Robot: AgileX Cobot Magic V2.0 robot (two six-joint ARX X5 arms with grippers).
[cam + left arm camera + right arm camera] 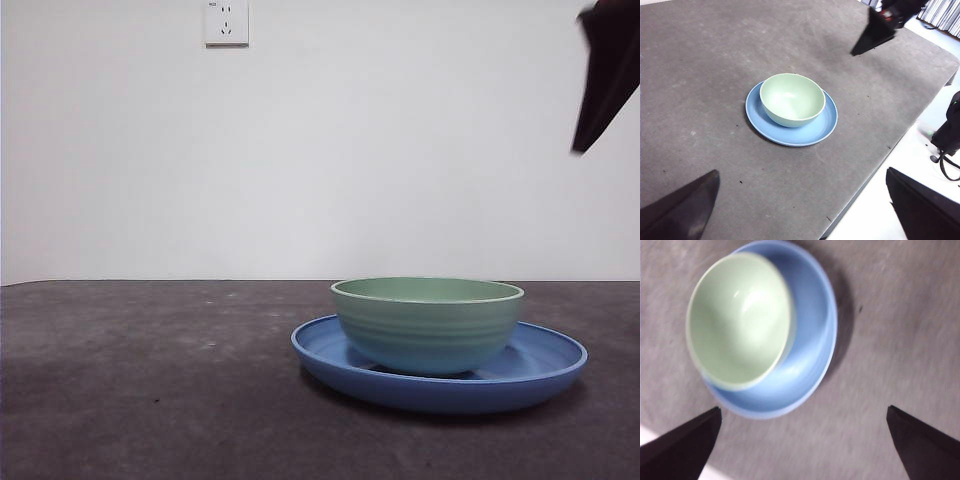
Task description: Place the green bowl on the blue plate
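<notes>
**Bowl sits on the plate, both pincers wide and empty**

You have the green bowl (428,322) resting upright on the blue plate (540,372), on the dark grey desk (150,390). Seen from the front, the bowl stands a little toward 9 o'clock of the plate's middle, so more bare blue shows on the 3 o'clock side. The pair lies toward 4 o'clock in that view.

Your right pincer (802,440) hangs above the dishes, its two black jaws spread wide with nothing between them; the bowl (740,320) and plate (810,315) lie below it, untouched. It shows in the front view as a black tip at 2 o'clock.

Your left pincer (805,210) is held well back from the dishes, jaws also wide apart and holding nothing. From there the bowl (792,99) and plate (825,122) lie well apart from it, and the right arm's tip (877,30) hangs beyond them.

A wall socket (227,22) sits at 11 o'clock.
</notes>
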